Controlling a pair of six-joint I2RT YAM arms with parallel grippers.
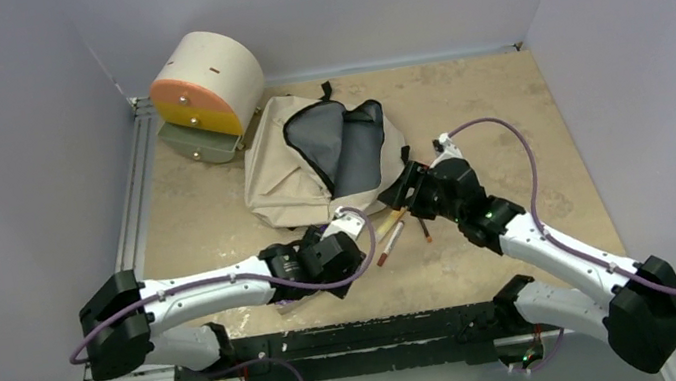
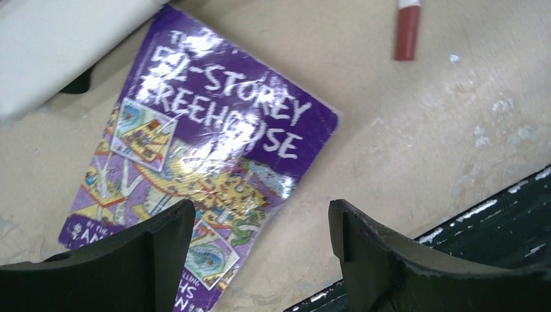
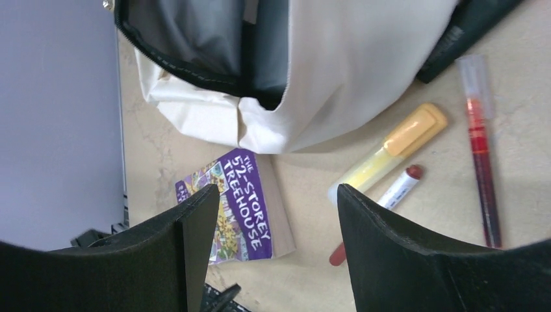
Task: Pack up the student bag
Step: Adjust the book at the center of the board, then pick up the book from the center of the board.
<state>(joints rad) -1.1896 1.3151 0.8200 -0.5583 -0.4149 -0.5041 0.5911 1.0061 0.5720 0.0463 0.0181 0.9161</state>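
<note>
The left gripper [image 2: 258, 224] hangs with its jaws spread and nothing between them, just above the lower part of a purple paperback book [image 2: 214, 149] lying flat on the table [image 1: 503, 105]. The book's far corner reaches the cream edge of the student bag [image 1: 286, 173]; whether they touch cannot be told. A white marker with a red cap [image 3: 397, 190] lies on bare tabletop to the book's right. The right gripper [image 3: 278, 195] is also spread wide and empty, hovering over the bag's near edge, with a yellow highlighter [image 3: 396, 146] and a red pen [image 3: 484, 149] lying just beside the fabric. The bag lies flat mid-table, unzipped, grey lining showing. A cream-and-orange drawer unit [image 1: 207, 84] sits at the far left corner.
</note>
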